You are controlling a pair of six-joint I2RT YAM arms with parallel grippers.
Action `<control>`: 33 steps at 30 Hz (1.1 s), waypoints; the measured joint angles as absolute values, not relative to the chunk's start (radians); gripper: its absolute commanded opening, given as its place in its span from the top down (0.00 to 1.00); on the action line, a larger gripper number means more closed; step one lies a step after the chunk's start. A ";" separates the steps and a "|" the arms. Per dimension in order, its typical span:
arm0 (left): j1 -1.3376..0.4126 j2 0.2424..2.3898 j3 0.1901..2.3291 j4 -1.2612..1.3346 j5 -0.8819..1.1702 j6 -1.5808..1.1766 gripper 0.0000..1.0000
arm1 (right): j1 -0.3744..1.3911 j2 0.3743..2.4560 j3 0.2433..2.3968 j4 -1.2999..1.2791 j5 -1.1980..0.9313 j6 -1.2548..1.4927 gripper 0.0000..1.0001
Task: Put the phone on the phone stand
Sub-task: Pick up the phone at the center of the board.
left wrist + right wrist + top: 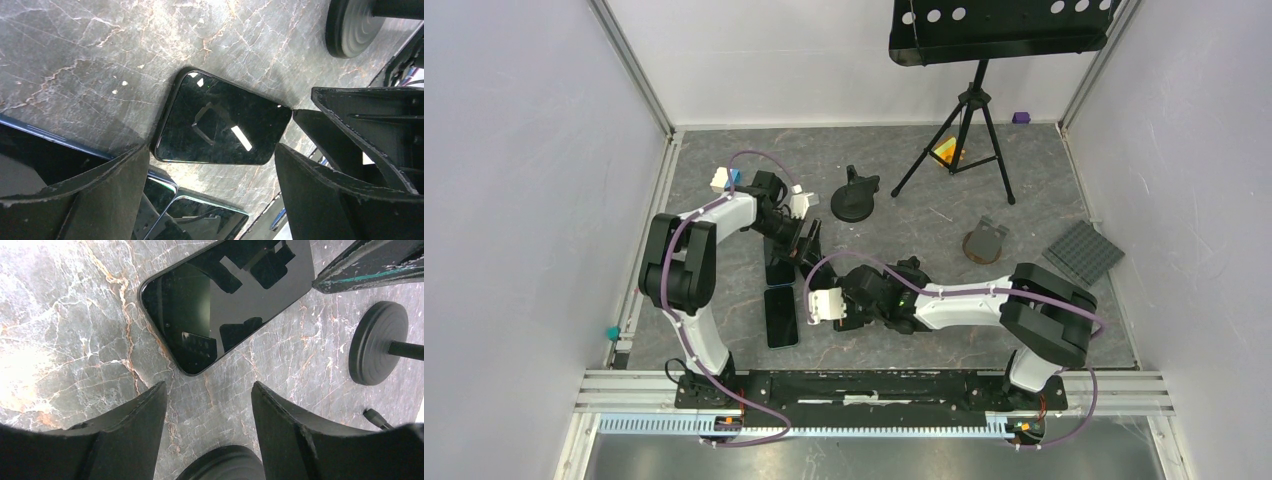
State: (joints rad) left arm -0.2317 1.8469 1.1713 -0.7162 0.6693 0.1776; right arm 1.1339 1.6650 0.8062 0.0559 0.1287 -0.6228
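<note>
Two dark phones lie flat left of centre, one [781,316] near and one [780,270] partly under my left gripper [804,243]. The left wrist view shows a black phone [222,122] on the marble between my left gripper's fingers. More phone edges [200,215] show below. My right gripper [816,300] is open and empty [208,385], and a phone [225,300] lies ahead of it. The black phone stand [854,196] stands behind both; its round base [377,342] [350,25] shows in both wrist views.
A tripod music stand [959,140] rises at the back, with a small orange item [946,150] under it. A brown-grey block [986,242] and a grey ribbed mat [1084,250] lie to the right. White walls enclose the table. The left finger [370,265] reaches into the right wrist view.
</note>
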 measured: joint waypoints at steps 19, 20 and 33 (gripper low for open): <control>-0.184 1.870 1.145 -0.640 0.836 0.123 0.09 | 1.140 1.725 0.834 0.113 0.167 -0.593 0.40; -0.182 1.872 1.145 -0.632 0.847 0.123 0.09 | 1.141 1.725 0.833 0.117 0.170 -0.591 0.40; -0.162 1.874 1.142 -0.591 0.950 0.130 0.12 | 1.145 1.723 0.788 0.190 0.189 -0.588 0.40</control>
State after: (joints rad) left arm -0.1619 1.8736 1.1423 -0.5915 0.9497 0.1295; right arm 1.1446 1.7226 0.7876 0.1902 0.1894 -0.5884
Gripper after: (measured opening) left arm 0.932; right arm 0.601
